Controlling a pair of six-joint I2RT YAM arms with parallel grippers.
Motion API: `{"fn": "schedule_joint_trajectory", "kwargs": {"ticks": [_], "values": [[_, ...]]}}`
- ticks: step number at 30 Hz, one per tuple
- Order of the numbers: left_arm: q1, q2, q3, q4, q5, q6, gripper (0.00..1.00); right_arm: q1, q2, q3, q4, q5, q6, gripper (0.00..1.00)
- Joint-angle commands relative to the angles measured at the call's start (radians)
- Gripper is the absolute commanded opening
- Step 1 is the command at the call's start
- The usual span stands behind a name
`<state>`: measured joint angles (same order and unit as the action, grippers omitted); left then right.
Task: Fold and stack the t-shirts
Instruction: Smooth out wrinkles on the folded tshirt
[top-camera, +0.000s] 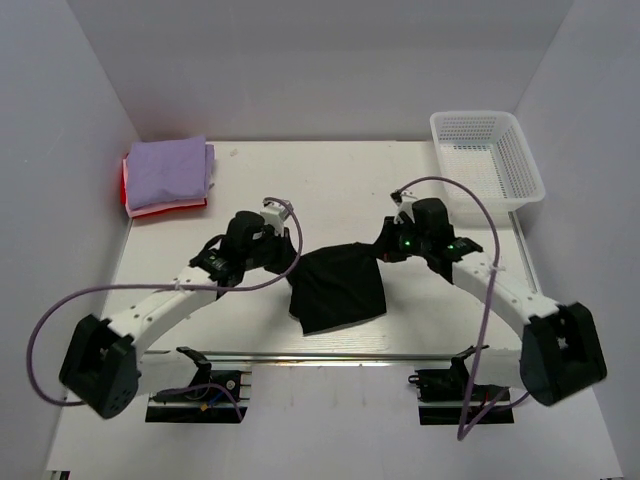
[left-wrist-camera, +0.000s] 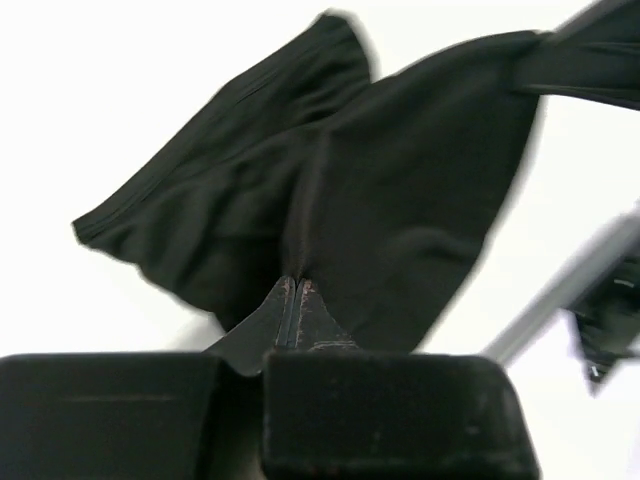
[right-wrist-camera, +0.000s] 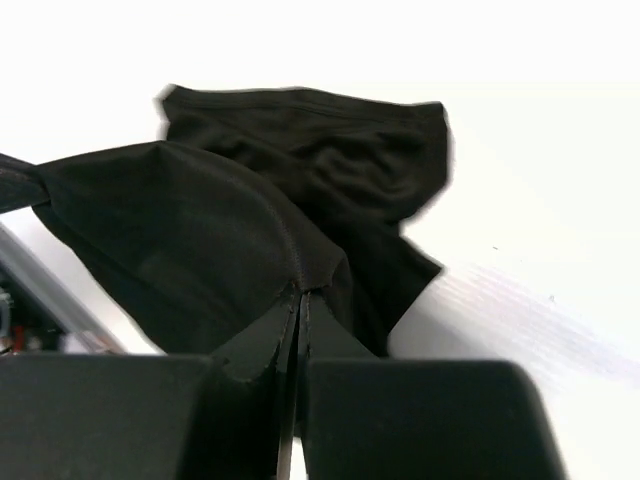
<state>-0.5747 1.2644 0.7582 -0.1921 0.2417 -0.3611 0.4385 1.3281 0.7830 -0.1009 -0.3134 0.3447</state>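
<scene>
The black t-shirt (top-camera: 338, 287) hangs bunched between my two grippers over the middle of the table. My left gripper (top-camera: 284, 256) is shut on its left edge; the left wrist view shows the cloth (left-wrist-camera: 400, 190) pinched at the fingertips (left-wrist-camera: 291, 283). My right gripper (top-camera: 384, 252) is shut on its right edge; the right wrist view shows the cloth (right-wrist-camera: 200, 230) pinched at the tips (right-wrist-camera: 301, 292). The lavender-purple t-shirt (top-camera: 168, 170) lies folded on top of the red-pink t-shirt (top-camera: 128, 196) at the far left corner.
A white plastic mesh basket (top-camera: 487, 157) stands at the far right corner. White walls close in the table on the left, back and right. A metal rail (top-camera: 330, 354) runs along the near edge by the arm bases.
</scene>
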Motion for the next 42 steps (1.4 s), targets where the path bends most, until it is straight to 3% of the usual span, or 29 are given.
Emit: {"fn": "schedule_joint_trajectory", "kwargs": {"ticks": [1,7,14,17,26,28,29,30,32,33,35,36,37,42], "values": [[-0.01,-0.132,-0.028,0.045,0.096,0.019,0.0,-0.003,-0.122,-0.033,-0.055,0.013,0.004,0.0],[0.003,-0.189,-0.051,0.014,-0.008,-0.005,0.0,-0.004,-0.159,-0.033,-0.033,0.043,0.004,0.0],[0.021,-0.05,-0.017,0.025,-0.321,-0.053,0.0,-0.009,0.121,0.142,0.047,0.051,0.019,0.0],[0.049,0.053,-0.008,0.046,-0.389,-0.082,0.0,-0.017,0.227,0.193,0.088,0.065,0.016,0.0],[0.157,0.229,-0.03,0.197,-0.395,-0.102,0.0,-0.041,0.583,0.447,0.196,0.023,0.013,0.0],[0.17,0.263,0.01,0.207,-0.366,-0.076,0.14,-0.047,0.661,0.527,0.161,0.013,0.01,0.0],[0.18,0.28,0.019,0.207,-0.366,-0.076,0.15,-0.046,0.675,0.541,0.162,0.019,0.007,0.01],[0.18,0.296,0.029,0.207,-0.366,-0.076,0.16,-0.046,0.69,0.551,0.168,0.016,0.002,0.24],[0.202,0.334,0.055,0.197,-0.366,-0.076,0.22,-0.049,0.738,0.619,0.173,0.02,-0.012,0.46],[0.202,0.343,0.081,0.174,-0.366,-0.076,0.47,-0.049,0.746,0.639,0.162,0.005,-0.024,0.69],[0.211,0.343,0.101,0.146,-0.383,-0.085,0.79,-0.041,0.752,0.7,0.129,0.013,-0.047,0.9],[0.223,0.343,0.113,0.132,-0.396,-0.094,0.93,-0.038,0.731,0.713,0.119,0.02,-0.056,0.9],[0.223,0.327,0.113,0.123,-0.397,-0.095,1.0,-0.038,0.723,0.714,0.11,0.039,-0.059,0.9],[0.223,0.195,0.07,0.111,-0.297,-0.124,1.0,-0.035,0.552,0.581,0.102,0.048,-0.07,0.9]]}}
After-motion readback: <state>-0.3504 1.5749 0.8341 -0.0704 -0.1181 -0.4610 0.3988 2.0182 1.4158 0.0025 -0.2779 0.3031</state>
